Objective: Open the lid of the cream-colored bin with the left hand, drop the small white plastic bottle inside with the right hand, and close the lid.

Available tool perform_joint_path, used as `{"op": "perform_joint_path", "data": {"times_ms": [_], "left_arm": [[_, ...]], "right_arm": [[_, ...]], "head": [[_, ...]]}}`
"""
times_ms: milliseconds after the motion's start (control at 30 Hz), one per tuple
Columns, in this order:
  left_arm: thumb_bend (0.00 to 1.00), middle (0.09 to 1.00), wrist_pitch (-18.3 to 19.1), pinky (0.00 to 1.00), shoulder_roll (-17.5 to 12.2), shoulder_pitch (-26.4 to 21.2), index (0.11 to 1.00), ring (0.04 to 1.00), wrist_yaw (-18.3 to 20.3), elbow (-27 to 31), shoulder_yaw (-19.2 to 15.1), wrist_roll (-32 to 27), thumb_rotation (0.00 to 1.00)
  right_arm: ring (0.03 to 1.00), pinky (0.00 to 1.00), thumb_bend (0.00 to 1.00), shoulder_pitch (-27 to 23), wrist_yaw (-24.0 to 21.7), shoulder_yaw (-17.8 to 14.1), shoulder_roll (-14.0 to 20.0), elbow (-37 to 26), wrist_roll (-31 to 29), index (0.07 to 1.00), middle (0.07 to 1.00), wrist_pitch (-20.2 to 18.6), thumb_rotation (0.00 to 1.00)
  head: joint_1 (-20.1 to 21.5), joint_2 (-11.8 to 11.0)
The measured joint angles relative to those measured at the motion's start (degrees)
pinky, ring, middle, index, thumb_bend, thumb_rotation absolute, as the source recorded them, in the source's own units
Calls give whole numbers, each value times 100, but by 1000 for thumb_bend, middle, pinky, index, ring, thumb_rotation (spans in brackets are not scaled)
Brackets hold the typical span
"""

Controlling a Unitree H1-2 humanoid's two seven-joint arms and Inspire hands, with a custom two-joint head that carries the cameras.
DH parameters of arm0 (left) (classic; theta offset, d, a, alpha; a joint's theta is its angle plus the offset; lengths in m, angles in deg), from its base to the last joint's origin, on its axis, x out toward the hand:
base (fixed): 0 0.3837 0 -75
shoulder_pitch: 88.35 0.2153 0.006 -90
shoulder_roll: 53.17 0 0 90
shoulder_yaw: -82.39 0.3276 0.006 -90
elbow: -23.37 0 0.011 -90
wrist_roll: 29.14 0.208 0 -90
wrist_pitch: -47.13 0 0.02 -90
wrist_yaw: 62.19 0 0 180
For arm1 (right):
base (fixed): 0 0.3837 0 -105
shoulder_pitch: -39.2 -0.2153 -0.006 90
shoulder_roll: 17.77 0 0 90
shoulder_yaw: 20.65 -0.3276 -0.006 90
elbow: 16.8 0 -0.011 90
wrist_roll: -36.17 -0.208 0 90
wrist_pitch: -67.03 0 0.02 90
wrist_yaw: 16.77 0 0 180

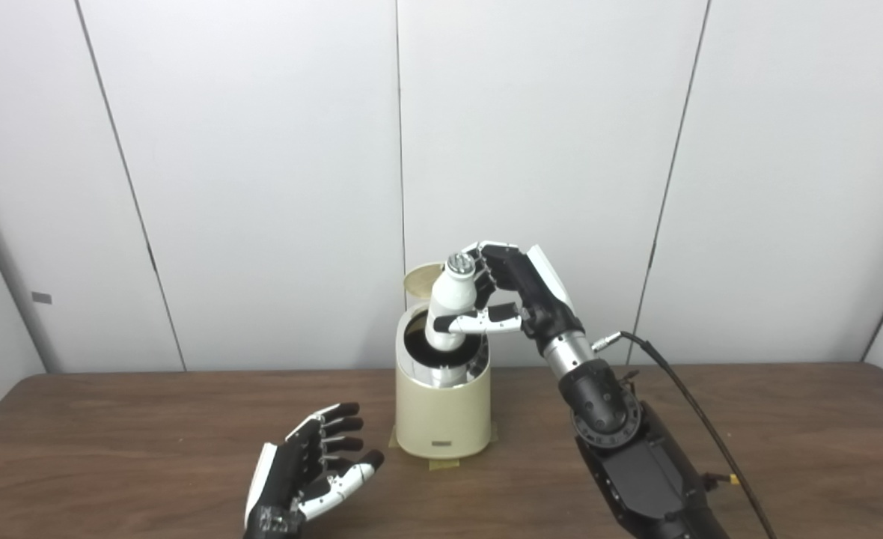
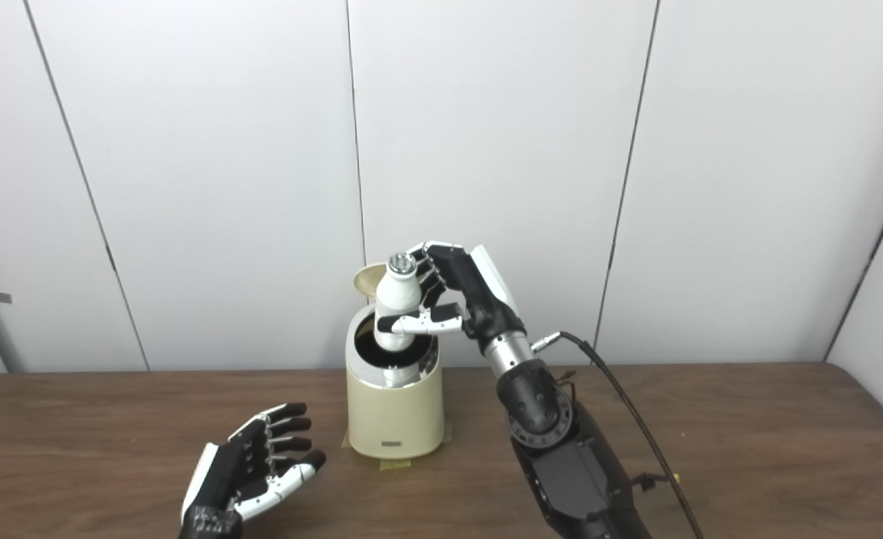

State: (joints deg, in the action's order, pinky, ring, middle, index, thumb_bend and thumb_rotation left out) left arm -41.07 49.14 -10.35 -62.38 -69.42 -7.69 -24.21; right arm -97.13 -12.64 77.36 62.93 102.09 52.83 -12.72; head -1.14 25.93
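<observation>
Left eye view
Bin: your cream-colored bin (image 1: 441, 419) stands on the worktop (image 1: 112, 419), taped down at its base, with the lid (image 1: 420, 278) tipped up behind the opening.
Bottle: the small white plastic bottle (image 1: 450, 311) hangs upright, cap up, with its base dipped just inside the dark mouth of the bin.
Right hand: your right hand (image 1: 503, 296) is closed round the bottle, thumb across the body and fingers (image 1: 486, 281) behind the neck.
Left hand: your left hand (image 1: 310, 468) is held low over the worktop, well clear of the bin, fingers partly curled and holding nothing.

Right eye view
Bottle position: the bottle (image 2: 396, 314) sits over the centre of the opening, not touching the rim so far as you can tell.
Grip: the right hand (image 2: 449, 296) holds it at the shoulder and mid-body, which looks like the sound place to hold it.
Left hand: your left hand (image 2: 251, 468) hovers palm towards the bin and partly curled beside the bin (image 2: 394, 412).
Lid: the lid (image 2: 367, 278) stands up on its own, with no hand on it.

Handling
Weight: judge the bottle light, probably empty.
Surface: smooth, stiff plastic, so likely slippery under hard fingertips.
Release: simply spreading the fingers should let it fall straight in.
Risk: a tilted bottle could catch on the rim.
</observation>
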Motion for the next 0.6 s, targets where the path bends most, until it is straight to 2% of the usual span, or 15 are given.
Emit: {"op": "perform_joint_path", "data": {"times_ms": [133, 167, 200, 267, 367, 600], "left_arm": [[650, 742, 111, 563, 0, 14, 780, 676, 2, 131, 0, 7, 130], [645, 744, 117, 562, -1, 13, 780, 677, 3, 138, -1, 6, 122], [643, 745, 119, 561, 0, 13, 779, 678, 5, 138, 0, 4, 111], [644, 744, 121, 565, 0, 16, 778, 678, 10, 138, 2, -2, 110], [648, 742, 126, 569, -4, 18, 776, 679, 9, 138, 1, 1, 121], [647, 740, 194, 563, -3, 31, 778, 675, 10, 165, 2, 3, 120]], "right_arm": [[432, 388, 508, 100, -218, 119, 144, -17, 50, 518, 508, 63, 0], [524, 425, 657, 113, -320, 179, 192, -18, 69, 606, 615, 85, 0], [599, 457, 759, 112, -419, 266, 268, -28, 93, 674, 700, 105, 0], [686, 505, 832, 112, -664, 432, 437, -83, 185, 737, 788, 113, 0], [726, 539, 858, 148, -874, 500, 537, -144, 254, 757, 824, 114, 0], [721, 527, 832, 218, -1069, 501, 529, -251, 266, 743, 803, 110, 0]], "head": [[0, 26], [0, 35], [0, 44], [-9, 62], [0, 88], [9, 123]]}}
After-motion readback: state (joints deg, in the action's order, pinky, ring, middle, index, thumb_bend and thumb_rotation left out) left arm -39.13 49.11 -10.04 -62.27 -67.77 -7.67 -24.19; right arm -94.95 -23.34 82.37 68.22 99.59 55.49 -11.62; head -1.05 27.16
